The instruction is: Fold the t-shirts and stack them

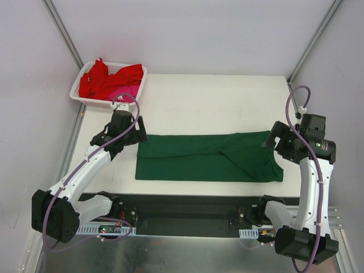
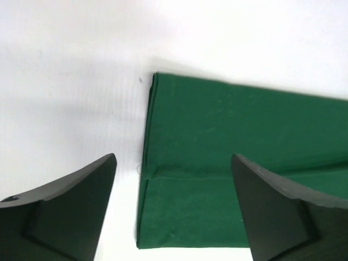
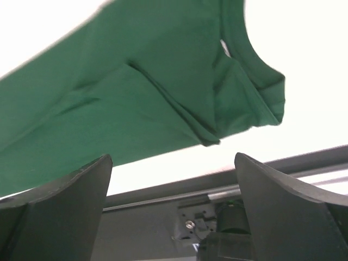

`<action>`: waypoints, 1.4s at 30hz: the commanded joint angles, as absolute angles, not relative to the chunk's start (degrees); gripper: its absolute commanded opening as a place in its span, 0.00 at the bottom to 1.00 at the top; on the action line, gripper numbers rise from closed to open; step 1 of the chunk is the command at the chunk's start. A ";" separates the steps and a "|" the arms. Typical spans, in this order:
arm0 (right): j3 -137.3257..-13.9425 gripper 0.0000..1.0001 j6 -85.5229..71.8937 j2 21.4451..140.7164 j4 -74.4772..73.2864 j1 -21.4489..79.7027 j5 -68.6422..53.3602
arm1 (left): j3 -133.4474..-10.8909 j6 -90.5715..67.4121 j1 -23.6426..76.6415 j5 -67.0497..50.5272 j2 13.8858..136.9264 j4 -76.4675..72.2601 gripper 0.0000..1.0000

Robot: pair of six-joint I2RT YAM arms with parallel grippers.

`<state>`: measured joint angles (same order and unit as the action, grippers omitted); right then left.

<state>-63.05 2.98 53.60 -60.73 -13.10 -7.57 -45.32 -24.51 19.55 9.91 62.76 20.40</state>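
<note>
Green cotton: the dark green short-sleeved cotton t-shirt [image 1: 207, 156] lies flat on the white bench [image 1: 216, 102]. It is folded lengthwise into a long band, with the hem end toward the left arm and the collar end toward the right.
Red and pink stock: a bright red t-shirt [image 1: 99, 79] and a magenta-pink t-shirt [image 1: 122, 94] lie bunched and unfolded in the white plastic mesh basket [image 1: 77, 94] at the far left corner.
Left pincer [image 1: 138, 132]: jaws apart and empty, just off the hem end. The wrist view shows the layered hem edge between its fingers.
Right pincer [image 1: 273, 139]: jaws wide and empty, raised beside the collar end.
Handling: judged light, limp and without stiffness. The layers are likely to slide over one another, and the band to sag if lifted at one point.
Hold points: judged best at the two corners of one short end, pinching every layer together.
Risk: the tucked sleeve near the collar may spill out when the band is lifted.
</note>
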 commanded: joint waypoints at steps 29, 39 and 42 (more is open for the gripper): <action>-69.97 0.71 -5.19 96.60 -43.51 10.99 -6.07 | -55.20 -47.28 26.46 6.77 83.67 23.12 0.94; -66.36 0.60 -5.19 97.03 -41.92 11.25 -6.15 | -55.11 -46.14 26.28 7.03 83.06 23.12 0.94; -66.45 0.46 -5.01 96.68 -41.92 11.34 -5.98 | -54.67 -46.05 26.28 7.47 82.01 23.12 0.94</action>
<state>-66.19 -5.45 98.65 -42.17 10.98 -6.76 -55.35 -46.30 26.57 5.21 83.90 23.03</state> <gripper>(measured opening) 0.559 0.939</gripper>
